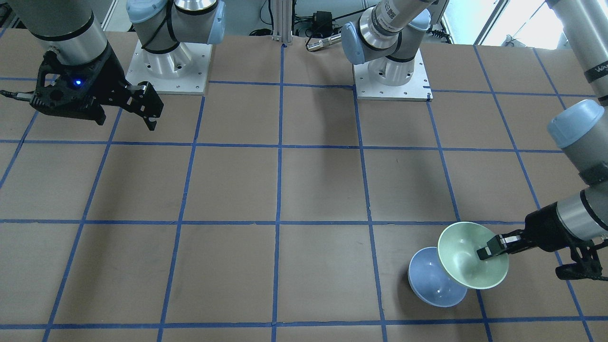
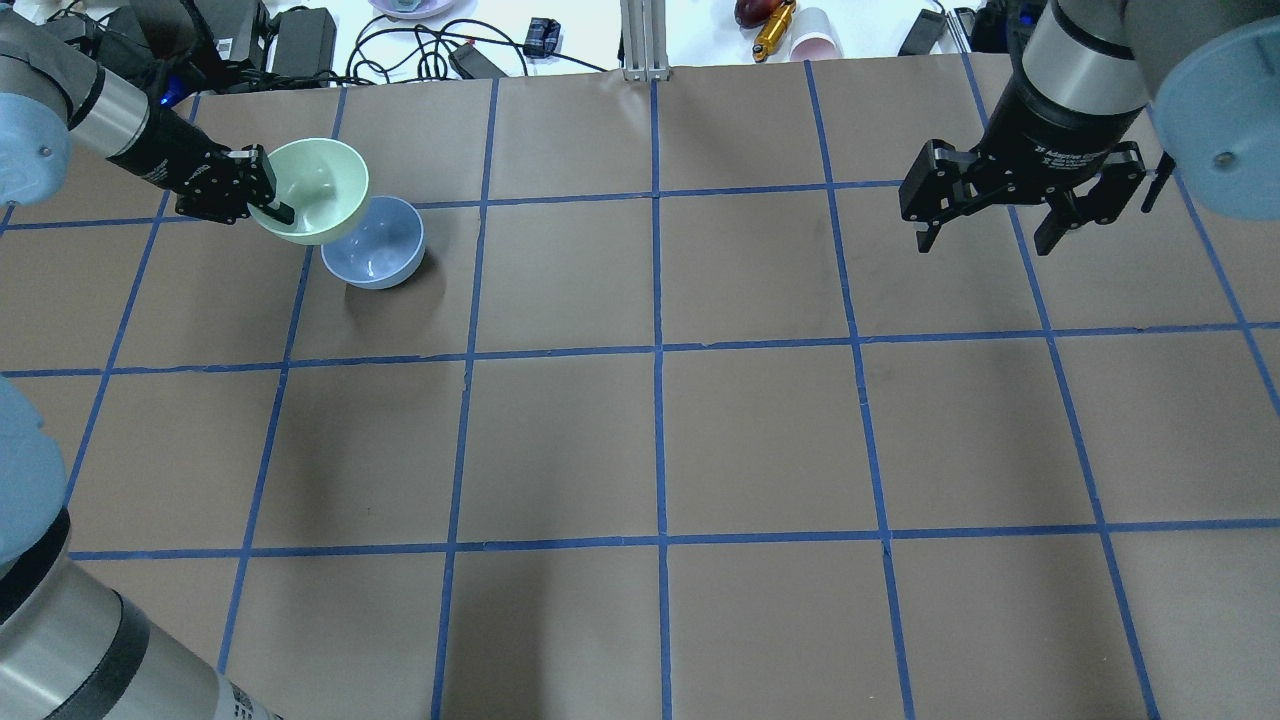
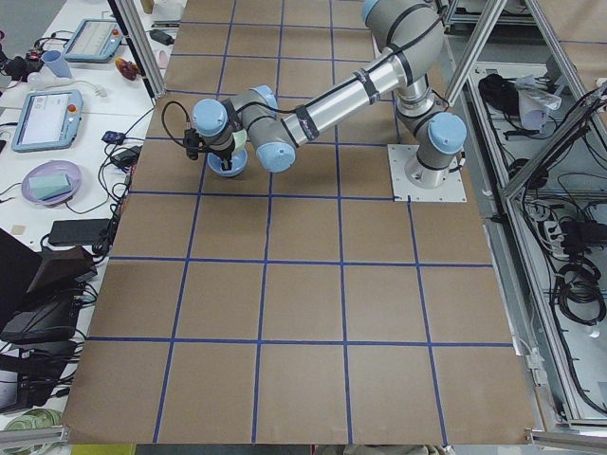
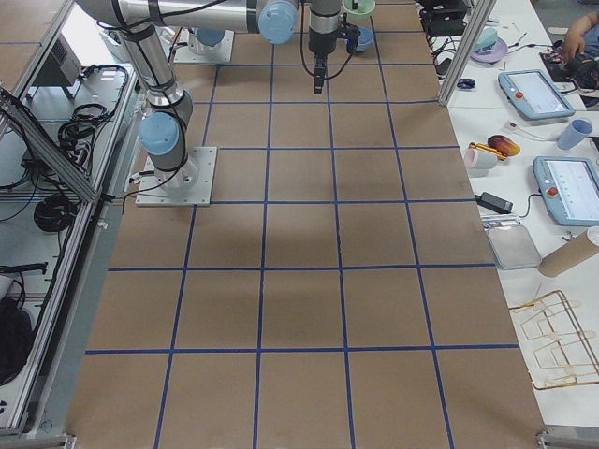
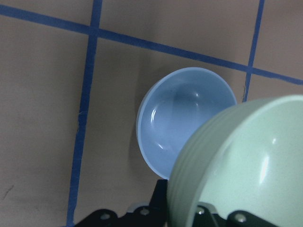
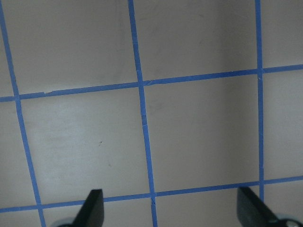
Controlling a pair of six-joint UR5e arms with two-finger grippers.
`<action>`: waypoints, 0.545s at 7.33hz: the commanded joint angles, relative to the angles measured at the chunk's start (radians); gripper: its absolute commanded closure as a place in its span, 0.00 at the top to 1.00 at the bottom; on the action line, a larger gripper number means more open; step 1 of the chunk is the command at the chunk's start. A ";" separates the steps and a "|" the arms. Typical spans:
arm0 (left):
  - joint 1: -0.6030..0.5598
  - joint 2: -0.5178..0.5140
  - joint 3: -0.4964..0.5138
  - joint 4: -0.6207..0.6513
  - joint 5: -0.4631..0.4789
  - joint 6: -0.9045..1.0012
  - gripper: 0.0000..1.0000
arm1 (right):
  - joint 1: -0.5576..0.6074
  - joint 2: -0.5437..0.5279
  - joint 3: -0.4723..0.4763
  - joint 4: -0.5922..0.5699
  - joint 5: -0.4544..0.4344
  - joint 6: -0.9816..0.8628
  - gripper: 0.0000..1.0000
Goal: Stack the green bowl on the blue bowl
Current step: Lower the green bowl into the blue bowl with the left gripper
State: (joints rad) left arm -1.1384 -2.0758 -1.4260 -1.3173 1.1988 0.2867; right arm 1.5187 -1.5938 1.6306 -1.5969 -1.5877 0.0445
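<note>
Left gripper (image 2: pixel 275 205) is found clamped on the rim of the green bowl (image 2: pixel 320 190), with one finger inside the bowl and the other against its outer wall. The rim grasp is judged to be chosen so that the bowl's underside is left free for nesting. The green bowl is carried off the table (image 2: pixel 760 430), tilted, with its mouth turned partly away from the gripper.

In the upper left of the overhead view the green bowl is seen overlapping the upper-left rim of the blue bowl (image 2: pixel 375 245). Whether the two bowls touch cannot be told. In the left wrist view the blue bowl is shown upright, empty and mouth up on the table, with only its lower right portion covered by the green bowl. The green bowl is therefore judged not yet centred over its target.

The transfer is judged to be well advanced. Further travel across the blue bowl, levelling and lowering are called for before release. A risk is noted that the tilted green bowl could strike the blue rim and push that bowl aside.

Right gripper (image 2: pixel 985 240) is observed in the upper right of the overhead view, fingers spread and empty, well apart from both bowls, presumably kept out of the working area.
</note>
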 commanded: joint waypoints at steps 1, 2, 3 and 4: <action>-0.003 -0.042 0.028 0.012 -0.019 0.006 0.00 | 0.000 0.000 0.000 0.000 0.000 0.000 1.00; -0.007 -0.055 0.029 0.044 -0.057 0.006 0.00 | 0.000 0.000 0.000 0.000 0.000 0.000 1.00; -0.014 -0.070 0.027 0.071 -0.058 0.009 0.00 | 0.000 0.000 0.002 0.000 0.000 0.000 1.00; -0.015 -0.085 0.027 0.078 -0.058 0.003 0.00 | 0.000 0.000 0.000 0.000 0.000 0.000 1.00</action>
State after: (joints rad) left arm -1.1496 -2.1415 -1.3993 -1.2582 1.1469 0.2934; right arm 1.5186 -1.5938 1.6311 -1.5969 -1.5877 0.0445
